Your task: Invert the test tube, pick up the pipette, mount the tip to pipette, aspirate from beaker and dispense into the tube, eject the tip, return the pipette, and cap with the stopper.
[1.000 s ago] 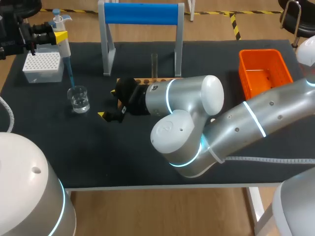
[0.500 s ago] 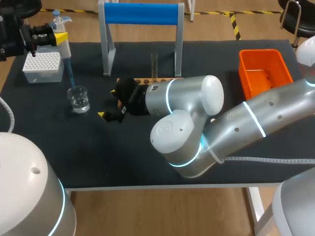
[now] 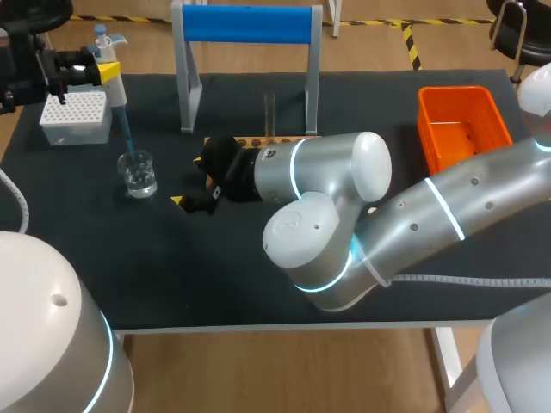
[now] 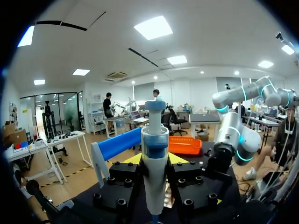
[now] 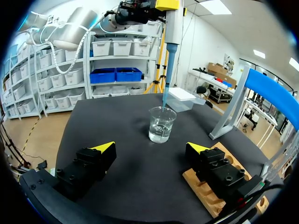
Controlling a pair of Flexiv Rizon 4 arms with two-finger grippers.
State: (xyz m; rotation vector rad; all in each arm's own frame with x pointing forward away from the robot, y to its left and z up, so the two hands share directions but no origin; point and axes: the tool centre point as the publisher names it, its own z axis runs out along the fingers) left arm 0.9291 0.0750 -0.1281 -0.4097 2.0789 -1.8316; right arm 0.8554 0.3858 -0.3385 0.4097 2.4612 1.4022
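The left gripper [image 3: 96, 67] is clenched on the pipette [image 4: 154, 154], held upright at the table's far left. The pipette's blue tip [image 5: 165, 74] reaches down to the mouth of the beaker [image 5: 161, 124]. The right gripper [image 5: 152, 148] is released, fingers spread, low over the table right of the beaker, with one finger over the wooden rack [image 5: 202, 189].

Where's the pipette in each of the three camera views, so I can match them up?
Head view: pipette at far left, tip pointing down at the beaker.
Left wrist view: pipette upright, gripped in the left pincer.
Right wrist view: pipette ahead of the open right pincer, over the beaker.
Shared landmark: the blue-barred stand, in all three views.
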